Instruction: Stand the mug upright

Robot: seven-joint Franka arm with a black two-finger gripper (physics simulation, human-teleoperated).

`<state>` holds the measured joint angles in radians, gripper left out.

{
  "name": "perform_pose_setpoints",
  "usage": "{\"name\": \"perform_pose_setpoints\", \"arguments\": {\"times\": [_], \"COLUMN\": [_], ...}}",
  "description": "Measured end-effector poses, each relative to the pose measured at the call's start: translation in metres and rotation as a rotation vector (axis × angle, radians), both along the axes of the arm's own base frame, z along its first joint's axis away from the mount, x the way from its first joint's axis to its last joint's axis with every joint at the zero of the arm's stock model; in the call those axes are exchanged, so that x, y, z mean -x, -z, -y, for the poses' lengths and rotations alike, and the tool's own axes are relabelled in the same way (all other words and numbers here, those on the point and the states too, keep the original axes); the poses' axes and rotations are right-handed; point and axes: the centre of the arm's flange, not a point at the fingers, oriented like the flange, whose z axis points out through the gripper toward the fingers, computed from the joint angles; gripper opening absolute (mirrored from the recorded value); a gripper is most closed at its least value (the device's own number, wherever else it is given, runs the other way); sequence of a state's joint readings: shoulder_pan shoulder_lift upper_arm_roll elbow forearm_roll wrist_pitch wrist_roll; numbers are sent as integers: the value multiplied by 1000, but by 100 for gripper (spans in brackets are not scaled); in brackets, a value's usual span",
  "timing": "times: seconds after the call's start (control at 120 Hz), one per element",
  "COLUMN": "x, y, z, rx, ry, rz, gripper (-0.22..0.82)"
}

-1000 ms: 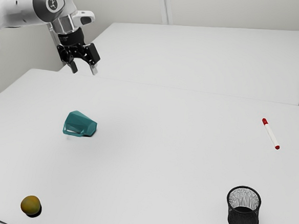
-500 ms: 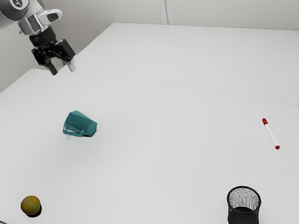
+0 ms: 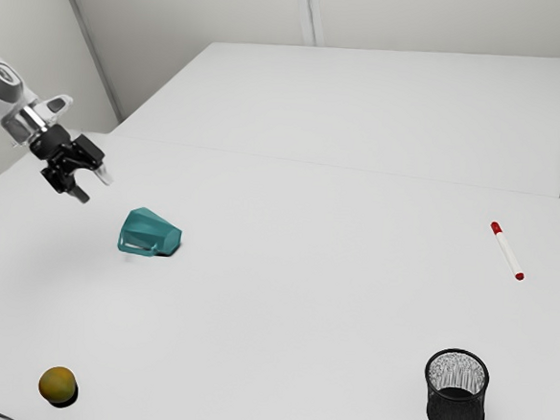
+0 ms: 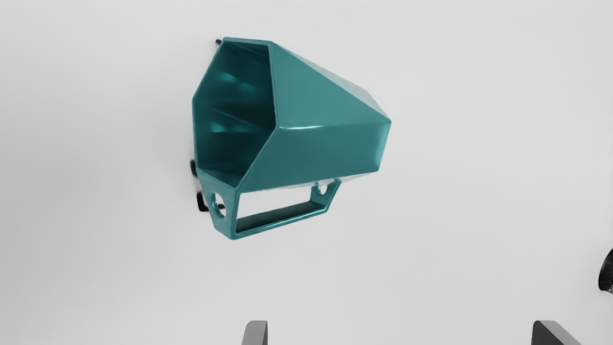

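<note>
My gripper (image 3: 94, 188) hangs above the table in the exterior view, up and to the exterior view's left of the mug, apart from it. The teal faceted mug (image 3: 153, 232) lies on its side, its narrower base toward the exterior view's right. In the wrist view the mug (image 4: 330, 110) shows its dark hollow inside and its angular handle. The gripper (image 4: 400, 333) is open there, its two fingertips wide apart with nothing between them.
An orange-brown ball (image 3: 57, 385) rests near the table's front at the exterior view's left. A black mesh cup (image 3: 456, 395) stands at the front right, and a white marker with red ends (image 3: 508, 252) lies behind it on the table (image 3: 303, 298).
My gripper has moved toward the exterior view's left and come down, closer to the height of the mug. The mug and the other objects have stayed where they were.
</note>
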<state>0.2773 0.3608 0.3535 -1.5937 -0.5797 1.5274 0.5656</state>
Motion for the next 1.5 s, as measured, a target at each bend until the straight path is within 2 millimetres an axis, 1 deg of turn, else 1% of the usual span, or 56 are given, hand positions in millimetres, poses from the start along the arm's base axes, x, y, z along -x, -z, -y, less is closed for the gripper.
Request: {"name": "perform_pose_setpoints", "arguments": {"times": [0.158,0.292,0.392,0.442,0.542,0.767,0.842,0.992,1.033,1.15,1.233,1.292,1.358,1.433,1.5], "x": [-13,-22,-27,-27,-27,-29,-26,-19,-18,-17,-19,-20,-20,-21,-21], "y": [38,57,66,73,88,100,111,122,124,123,123,122,120,115,105], "z": [-10,-10,-2,2,4,4,9,17,19,22,27,30,32,33,35], "rx": [53,96,134,155,176,186,212,265,278,300,319,328,333,336,341], "ry": [19,31,43,45,51,78,75,78,80,84,86,89,91,95,103], "rz": [69,142,186,198,212,244,244,236,231,230,236,240,245,252,263], "gripper": [60,60,60,60,60,60,60,60,52,21,6,-1,-7,-11,-13]}}
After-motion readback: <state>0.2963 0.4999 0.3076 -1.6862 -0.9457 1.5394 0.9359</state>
